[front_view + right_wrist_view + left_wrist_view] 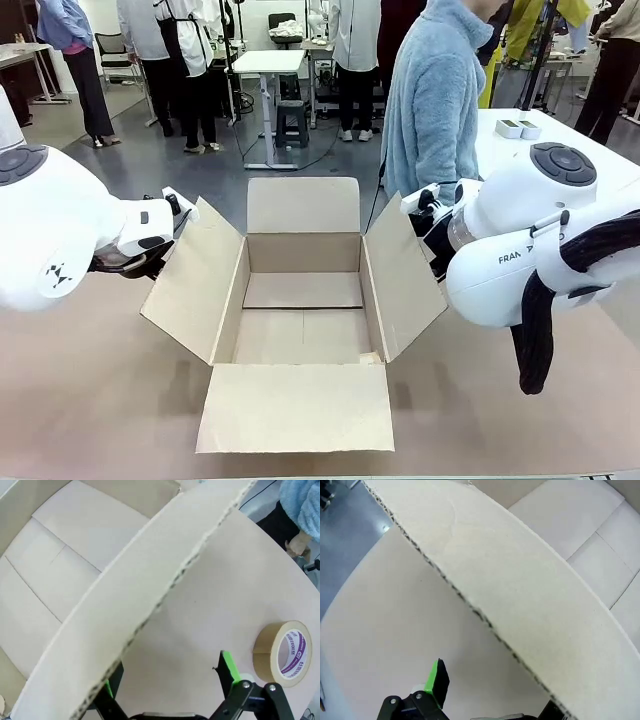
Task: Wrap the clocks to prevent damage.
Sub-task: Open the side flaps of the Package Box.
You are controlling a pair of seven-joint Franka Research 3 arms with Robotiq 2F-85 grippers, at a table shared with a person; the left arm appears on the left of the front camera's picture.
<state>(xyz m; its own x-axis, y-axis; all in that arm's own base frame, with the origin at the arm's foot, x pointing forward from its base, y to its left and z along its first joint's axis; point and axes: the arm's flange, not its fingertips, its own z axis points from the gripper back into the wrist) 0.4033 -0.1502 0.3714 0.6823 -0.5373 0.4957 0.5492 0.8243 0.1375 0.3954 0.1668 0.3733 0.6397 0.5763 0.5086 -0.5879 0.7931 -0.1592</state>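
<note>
1. The cardboard box (pixel 303 252) stood open at the middle of the table (pixel 100 400); its four flaps were spread outward and its floor was bare; where the clocks were could not be told from these views.
2. The left gripper (pixel 492 692) had its fingers apart and clamped on nothing; the left flap (pixel 520 595) ran aslant across its wrist view; one green pad (pixel 436 677) stood clear on the table side and the other finger was tucked under the flap's edge, so the flap seemed to lie between the jaws.
3. The right gripper (pixel 170 672) likewise stood wide and empty; the right flap (pixel 150 580) crossed over one finger while the other pad hung above bare table; a brown tape roll (pixel 282 650) lay near that pad.
4. The step in hand looked like taking the two side flaps and keeping them splayed, so that wrapped clocks could go in; that was a judgement, not a thing seen.
5. To do it well, each gripper needed to straddle its flap squarely, pads flat on both faces and well in from the ragged corrugated edge; closing should be gentle, since cardboard creases.
6. Both arms should hold evenly, or the box would likely slide or twist; bending the flaps further risked tearing the folds.
7. The right arm had to mind the tape roll; both should leave the opening free for the person (pixel 435 100) at the far side.
</note>
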